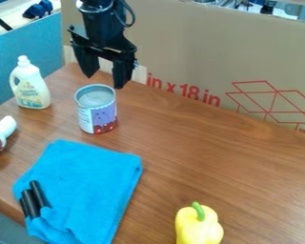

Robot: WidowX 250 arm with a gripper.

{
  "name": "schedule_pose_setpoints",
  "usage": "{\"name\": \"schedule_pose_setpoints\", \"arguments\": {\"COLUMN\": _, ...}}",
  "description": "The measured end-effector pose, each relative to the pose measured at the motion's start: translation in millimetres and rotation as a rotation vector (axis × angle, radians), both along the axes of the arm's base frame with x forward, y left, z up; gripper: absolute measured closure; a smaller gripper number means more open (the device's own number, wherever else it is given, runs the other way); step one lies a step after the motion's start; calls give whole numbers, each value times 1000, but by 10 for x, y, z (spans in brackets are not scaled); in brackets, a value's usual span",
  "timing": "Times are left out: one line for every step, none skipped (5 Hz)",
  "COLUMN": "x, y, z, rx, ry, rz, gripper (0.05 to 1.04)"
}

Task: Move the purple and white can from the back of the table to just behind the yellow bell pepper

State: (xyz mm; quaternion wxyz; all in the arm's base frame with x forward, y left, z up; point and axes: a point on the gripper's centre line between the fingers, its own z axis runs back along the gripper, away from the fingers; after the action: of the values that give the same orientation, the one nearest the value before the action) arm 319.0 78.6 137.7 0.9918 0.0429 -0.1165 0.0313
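Your gripper [105, 81] hangs over the can [96, 109] near the desk's [180, 143] back edge, fingers apart. Blue cloth [85, 186] at front-left edge, yellow pepper [198, 226] to its right.

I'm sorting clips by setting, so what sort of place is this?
Probably a robotics lab or workshop: a black robot arm hangs over a wooden table, with a printed cardboard sheet standing behind as a screen.

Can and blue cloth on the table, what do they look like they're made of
The can: probably metal, given its shiny grey rim, with a printed label. The blue cloth: matte fabric, perhaps microfiber, judging by its soft, rounded folds.
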Motion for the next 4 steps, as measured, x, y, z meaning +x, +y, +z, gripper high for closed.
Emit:
{"name": "schedule_pose_setpoints", "arguments": {"x": 46, "y": 120, "z": -41, "rx": 17, "ry": 19, "rz": 52, "gripper": 81}}
{"name": "schedule_pose_setpoints", "arguments": {"x": 99, "y": 220, "z": -66, "rx": 35, "ry": 26, "rz": 99, "gripper": 81}}
{"name": "schedule_pose_setpoints", "arguments": {"x": 93, "y": 360, "z": -79, "rx": 54, "ry": 32, "rz": 170, "gripper": 81}}
{"name": "schedule_pose_setpoints", "arguments": {"x": 46, "y": 536, "z": -123, "rx": 50, "ry": 45, "rz": 226, "gripper": 81}}
